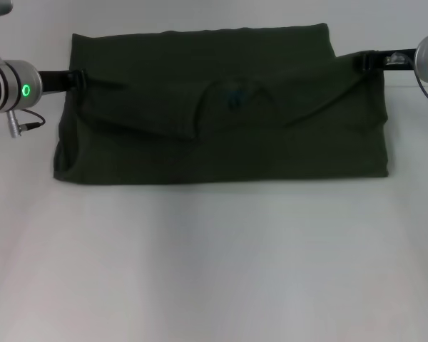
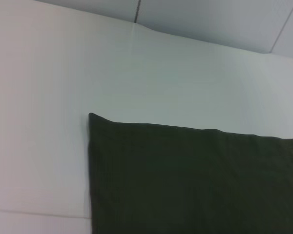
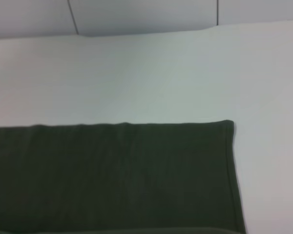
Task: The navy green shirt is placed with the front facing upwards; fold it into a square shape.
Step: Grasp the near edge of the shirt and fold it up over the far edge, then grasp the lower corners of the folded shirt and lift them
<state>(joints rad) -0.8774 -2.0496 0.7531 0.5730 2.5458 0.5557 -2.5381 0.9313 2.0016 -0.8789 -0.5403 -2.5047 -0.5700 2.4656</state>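
The navy green shirt (image 1: 221, 149) lies across the far half of the white table (image 1: 214, 271) as a wide, dark rectangle. An upper layer is folded toward the front, with the collar and a small blue label (image 1: 235, 98) near its middle. My left gripper (image 1: 77, 80) is at the shirt's left edge and my right gripper (image 1: 364, 62) at its right edge. Cloth is drawn up in creases to each, and both are opening. The left wrist view shows only a flat corner of the shirt (image 2: 185, 180). The right wrist view likewise shows a corner (image 3: 112, 175), without fingers.
Bare white tabletop stretches from the shirt's front edge to the near side. A grey cable (image 1: 25, 122) hangs under the left wrist. Wall panels (image 3: 136, 14) rise behind the table's far edge.
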